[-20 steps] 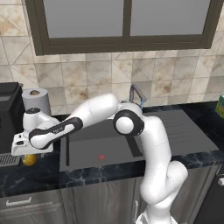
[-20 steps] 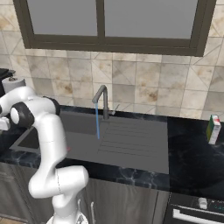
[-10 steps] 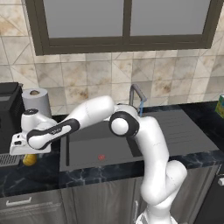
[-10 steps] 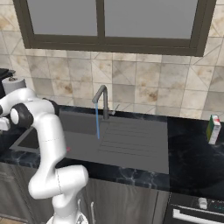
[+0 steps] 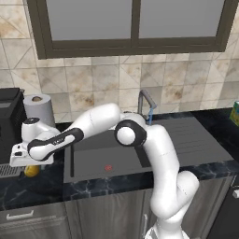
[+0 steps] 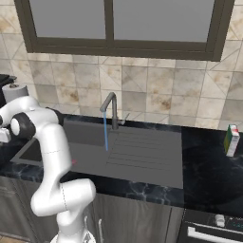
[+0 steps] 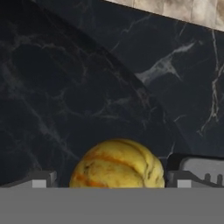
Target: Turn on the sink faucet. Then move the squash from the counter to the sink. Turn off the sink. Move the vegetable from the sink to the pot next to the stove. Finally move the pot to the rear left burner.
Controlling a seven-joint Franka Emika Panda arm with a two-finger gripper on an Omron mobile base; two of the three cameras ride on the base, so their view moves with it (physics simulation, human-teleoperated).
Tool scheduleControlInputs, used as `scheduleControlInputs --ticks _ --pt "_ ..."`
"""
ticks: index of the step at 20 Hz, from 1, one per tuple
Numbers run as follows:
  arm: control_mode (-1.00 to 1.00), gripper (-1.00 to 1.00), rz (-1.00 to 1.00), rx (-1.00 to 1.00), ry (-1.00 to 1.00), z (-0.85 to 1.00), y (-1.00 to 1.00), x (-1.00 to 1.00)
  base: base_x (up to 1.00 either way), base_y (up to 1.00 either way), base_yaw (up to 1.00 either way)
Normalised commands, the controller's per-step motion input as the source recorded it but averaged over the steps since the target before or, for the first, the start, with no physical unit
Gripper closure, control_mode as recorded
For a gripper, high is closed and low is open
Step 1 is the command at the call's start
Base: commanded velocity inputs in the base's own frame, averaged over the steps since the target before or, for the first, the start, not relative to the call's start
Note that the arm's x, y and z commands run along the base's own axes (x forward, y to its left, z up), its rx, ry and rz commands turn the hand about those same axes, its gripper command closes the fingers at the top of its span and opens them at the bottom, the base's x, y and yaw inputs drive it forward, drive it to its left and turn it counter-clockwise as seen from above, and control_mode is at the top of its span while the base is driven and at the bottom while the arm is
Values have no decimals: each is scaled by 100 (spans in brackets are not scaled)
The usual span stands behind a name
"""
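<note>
Reaching far to the left of the dark grey rectangular sink, the white arm holds its gripper low over the glossy black marble counter in the left base view. The small roundish yellow squash lies on this counter, left of the sink, just under the white hand and partly hidden by it. Behind the sink stands the slim grey metal sink faucet, and a thin blue stream of water falls from its spout. A white paper towel roll stands on the counter behind the hand, left of the sink, next to a black appliance at the picture's edge.

In the right base view, the faucet rises at the back of the sink, and the blue water runs down into the basin. Far right of the sink, a small white and green carton stands on the counter. The arm bends over the left end of the sink.

In the hand view, the squash, yellow with orange stripes, sits on the black veined counter, between the two grey fingertips. The fingers stand apart on both sides of it, with a small gap on each side, so the gripper is spread and does not clamp the squash.
</note>
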Motion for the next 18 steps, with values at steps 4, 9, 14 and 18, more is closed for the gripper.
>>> scheduleControlInputs --ticks 4,9,14,18 --pt "-100 -100 0 0 -1 -18 0 0 0 0 0" --pt "-100 100 0 0 -2 -20 0 0 0 0 0" --pt "-100 100 0 0 0 -6 0 0 0 0 0" --pt "-100 100 0 1 -2 0 -17 -1 0 0 0"
